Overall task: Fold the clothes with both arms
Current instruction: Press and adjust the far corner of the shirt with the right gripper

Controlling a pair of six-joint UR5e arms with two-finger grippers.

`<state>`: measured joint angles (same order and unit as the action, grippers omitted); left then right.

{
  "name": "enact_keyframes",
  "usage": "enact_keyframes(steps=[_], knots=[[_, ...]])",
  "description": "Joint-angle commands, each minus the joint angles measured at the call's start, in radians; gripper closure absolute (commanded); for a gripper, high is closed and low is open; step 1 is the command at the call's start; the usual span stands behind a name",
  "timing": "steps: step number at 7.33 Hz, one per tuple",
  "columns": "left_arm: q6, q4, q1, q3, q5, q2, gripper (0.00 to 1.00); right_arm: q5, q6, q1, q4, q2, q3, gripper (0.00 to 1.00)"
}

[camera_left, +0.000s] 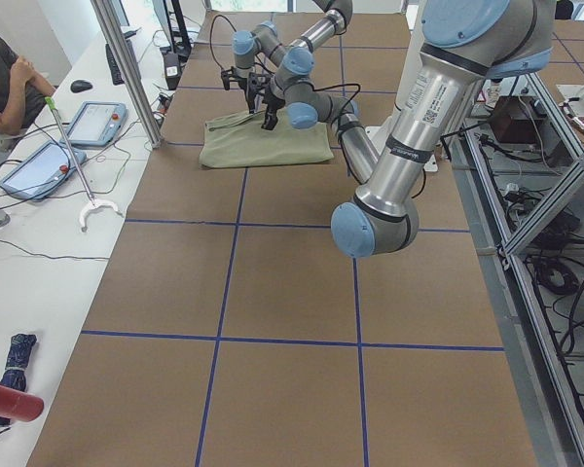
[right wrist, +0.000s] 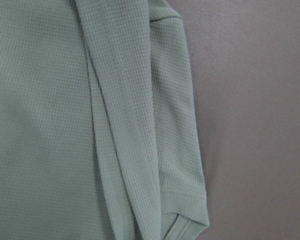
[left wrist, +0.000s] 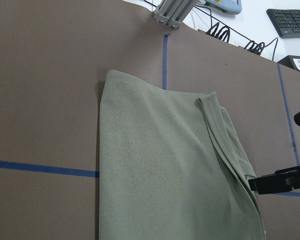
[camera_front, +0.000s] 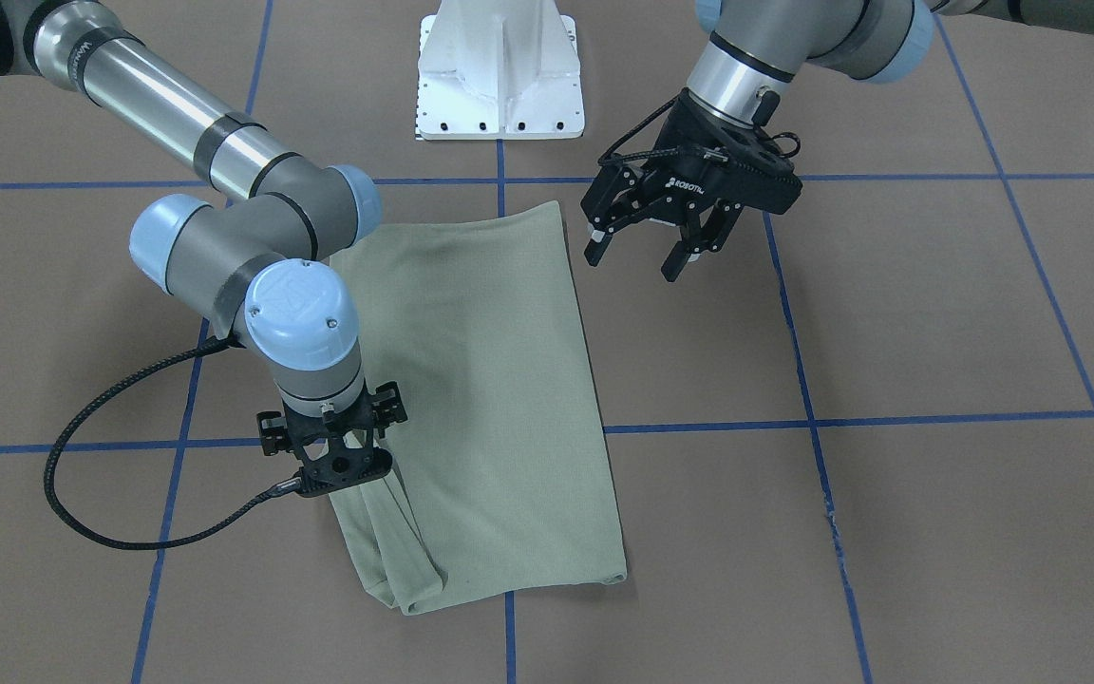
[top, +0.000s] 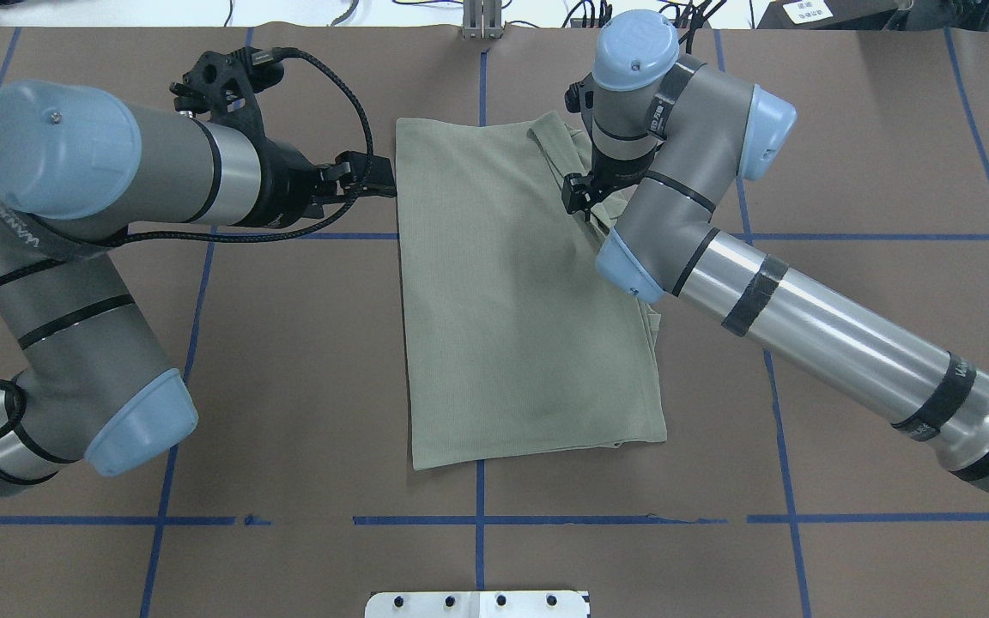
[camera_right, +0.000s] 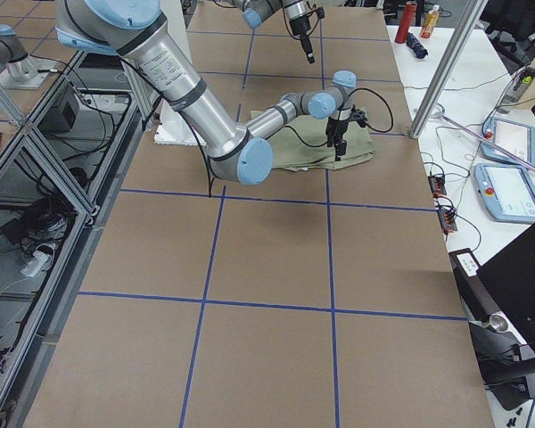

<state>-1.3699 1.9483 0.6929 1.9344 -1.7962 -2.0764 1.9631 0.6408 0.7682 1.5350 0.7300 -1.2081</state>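
As the table [top: 288,360] reads from behind the robot: left gripper [camera_front: 637,256], jaws apart, empty, just beside the shirt's far left corner; shirt [top: 512,300], mid-table, folded long, judged light, limp and unslippery, best pinched at corners through all layers. Right gripper [camera_front: 340,464], pointing down at the bunched right edge; its jaws open, not gripping; neck and tag unseen.

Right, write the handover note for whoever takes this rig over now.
Left hand: open, empty, raised beside the green knit shirt.
Right hand: down on the shirt's layered right edge, at the operators' end; fingers open, not gripping.
Shirt: flat on the brown table, a long narrow rectangle.
Done: folded lengthwise, sleeve tucked in.
Left: likely the crosswise fold, end to end.
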Motion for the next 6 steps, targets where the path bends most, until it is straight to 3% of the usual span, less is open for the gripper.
enact_keyframes(steps=[1,6], knots=[[0.000,0.000,0.000,0.006,0.000,0.002,0.00,-0.004,-0.006,-0.019,-0.060,-0.014,0.067,0.01],[0.000,0.000,-0.001,0.006,0.000,0.007,0.00,-0.009,-0.009,-0.020,-0.095,-0.017,0.111,0.01]])
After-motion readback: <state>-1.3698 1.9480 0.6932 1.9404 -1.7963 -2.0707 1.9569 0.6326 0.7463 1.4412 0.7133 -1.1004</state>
